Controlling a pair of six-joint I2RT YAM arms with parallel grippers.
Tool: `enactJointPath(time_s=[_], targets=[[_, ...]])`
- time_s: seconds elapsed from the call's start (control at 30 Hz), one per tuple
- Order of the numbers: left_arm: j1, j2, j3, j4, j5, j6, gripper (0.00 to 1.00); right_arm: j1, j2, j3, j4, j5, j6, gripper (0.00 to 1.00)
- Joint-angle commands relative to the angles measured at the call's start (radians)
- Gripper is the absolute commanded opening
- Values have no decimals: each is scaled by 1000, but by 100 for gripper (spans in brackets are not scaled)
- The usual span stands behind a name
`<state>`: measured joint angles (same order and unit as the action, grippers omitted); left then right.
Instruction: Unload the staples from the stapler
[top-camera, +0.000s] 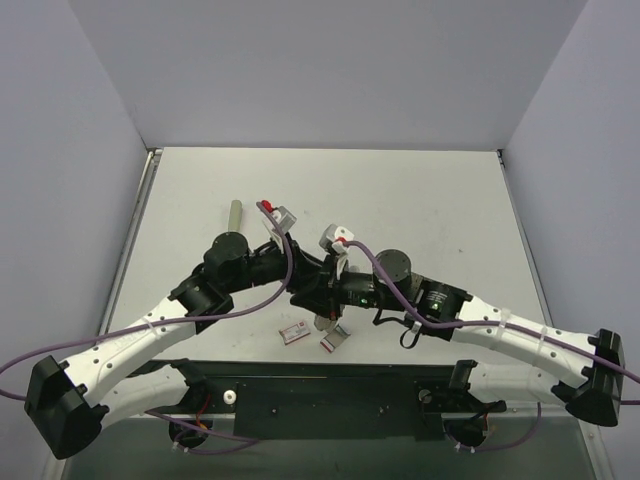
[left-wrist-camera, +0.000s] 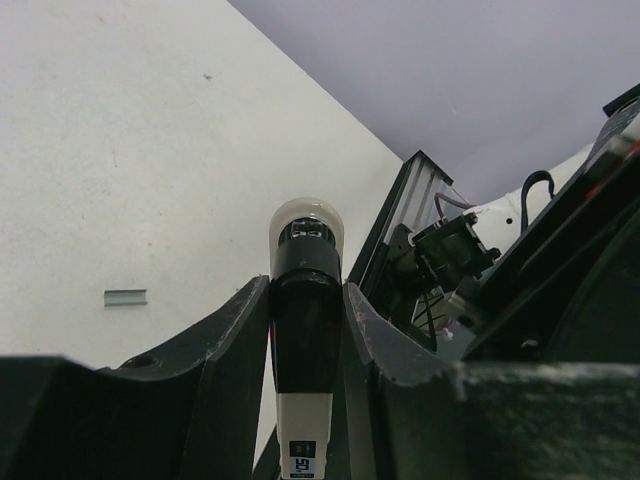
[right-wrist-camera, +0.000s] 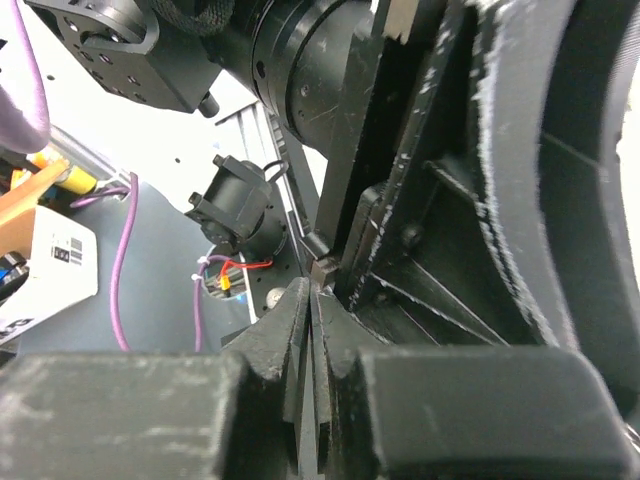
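I am clamping the stapler (left-wrist-camera: 305, 340) in my left jaws, which are standing part-way open and closing on its black section. I am holding it above the table (top-camera: 420, 190), near the centre and a little towards six o'clock. My right jaws are squeezing fully shut just beside the left ones; I cannot tell whether they are pinching anything.

I am judging the unloading as under way, not finished. A small grey strip (left-wrist-camera: 125, 297) is lying on the table, possibly staples. A red-and-white box (top-camera: 293, 333) is sitting at six o'clock and a pale bar (top-camera: 234, 212) at ten.
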<state>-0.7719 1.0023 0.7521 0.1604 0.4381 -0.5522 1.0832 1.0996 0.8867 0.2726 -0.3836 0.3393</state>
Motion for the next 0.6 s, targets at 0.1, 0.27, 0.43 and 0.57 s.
enactJointPath(time_s=[0.1,0.27,0.43,0.57], targets=[[-41,-25,38,-5,70,23,0,-42,-176,-58,37,221,-54,0],[-41,-31,46,-2,82,23,0,-45,-265,-52,-142,226,-59,0],[-41,-57,47,-4,86,23,0,-46,-363,-92,-242,249,-48,0],[-40,-73,53,2,109,17,0,-49,-448,-130,-332,275,-34,0]])
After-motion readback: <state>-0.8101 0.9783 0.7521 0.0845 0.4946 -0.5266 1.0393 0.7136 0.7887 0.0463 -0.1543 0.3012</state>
